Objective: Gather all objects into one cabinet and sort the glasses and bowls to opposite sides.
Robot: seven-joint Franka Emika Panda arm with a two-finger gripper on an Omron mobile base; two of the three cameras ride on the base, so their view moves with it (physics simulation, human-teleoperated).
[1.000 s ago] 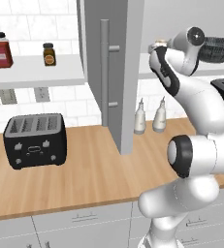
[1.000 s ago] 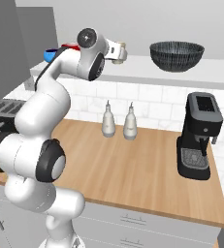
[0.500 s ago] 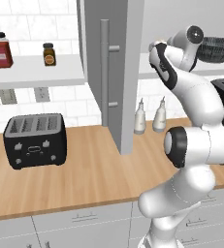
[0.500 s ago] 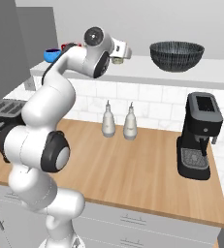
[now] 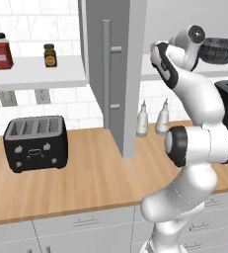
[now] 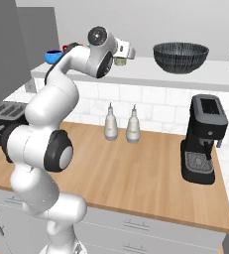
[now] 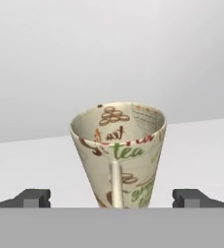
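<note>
The beige patterned tumbler [image 7: 117, 150] stands upright on the white cabinet shelf [image 7: 200, 145], dead ahead of my gripper [image 7: 113, 197]. The gripper is open, and its fingertips [image 7: 36, 197] sit wide on either side of the tumbler's base without touching it. In the right base view my gripper [image 6: 122, 55] reaches onto the shelf [image 6: 141, 73] at the tumbler [image 6: 119, 61]. The wide dark ribbed bowl [image 6: 180, 57] sits on the same shelf to the right. The blue bowl [image 6: 52, 56] and the red cup [image 6: 66, 47] stand at the shelf's left end, behind my arm.
An open grey cabinet door [image 5: 116, 74] with a bar handle [image 5: 107, 69] stands left of the arm. On the counter are two white spouted bottles [image 6: 121, 124], a coffee machine [image 6: 203, 139] and a toaster [image 5: 35, 142]. Jars [image 5: 49, 55] sit on the left shelf.
The arm has stretched upward and the hand has edged a little further along the shelf toward the tumbler. The objects on the shelf have not moved.
</note>
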